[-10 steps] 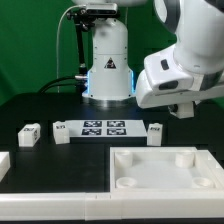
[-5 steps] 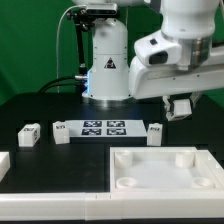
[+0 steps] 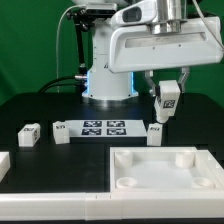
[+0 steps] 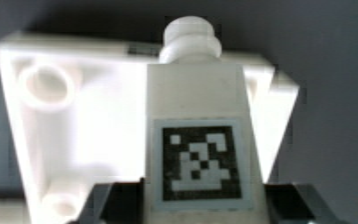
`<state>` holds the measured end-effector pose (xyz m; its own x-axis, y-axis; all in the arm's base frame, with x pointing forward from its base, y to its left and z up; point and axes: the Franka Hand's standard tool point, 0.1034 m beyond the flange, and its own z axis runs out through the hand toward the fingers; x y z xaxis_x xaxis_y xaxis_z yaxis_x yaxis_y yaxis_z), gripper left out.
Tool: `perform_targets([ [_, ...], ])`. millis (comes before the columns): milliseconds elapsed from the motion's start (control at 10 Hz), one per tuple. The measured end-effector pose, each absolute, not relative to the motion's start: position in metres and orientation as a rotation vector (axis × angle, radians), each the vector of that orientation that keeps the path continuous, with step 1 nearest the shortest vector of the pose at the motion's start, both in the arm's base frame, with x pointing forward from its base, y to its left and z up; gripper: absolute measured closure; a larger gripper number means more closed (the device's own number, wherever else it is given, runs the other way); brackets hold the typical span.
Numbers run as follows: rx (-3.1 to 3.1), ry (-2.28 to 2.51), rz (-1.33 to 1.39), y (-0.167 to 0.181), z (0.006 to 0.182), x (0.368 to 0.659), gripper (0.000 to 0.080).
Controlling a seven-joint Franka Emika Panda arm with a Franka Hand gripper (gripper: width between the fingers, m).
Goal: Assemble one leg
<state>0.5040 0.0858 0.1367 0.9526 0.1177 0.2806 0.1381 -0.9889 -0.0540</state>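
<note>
Pinching the leg [image 3: 166, 100] between both jaws

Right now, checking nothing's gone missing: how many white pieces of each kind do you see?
Legs: 4 (one in the gripper, three on the table)
Tray: 1
Marker board: 1
Piece cut off at the edge: 1
Total: 7

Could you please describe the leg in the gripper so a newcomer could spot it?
Find the big tray in front; look up over its far edge to the gripper. The leg hangs there, the only one off the table.
</note>
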Motion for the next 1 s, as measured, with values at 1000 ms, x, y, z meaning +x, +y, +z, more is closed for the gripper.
perform_targets([
  [1000,-2.953,-0.225,-0.659,0.112,0.129,0.57,0.0506],
])
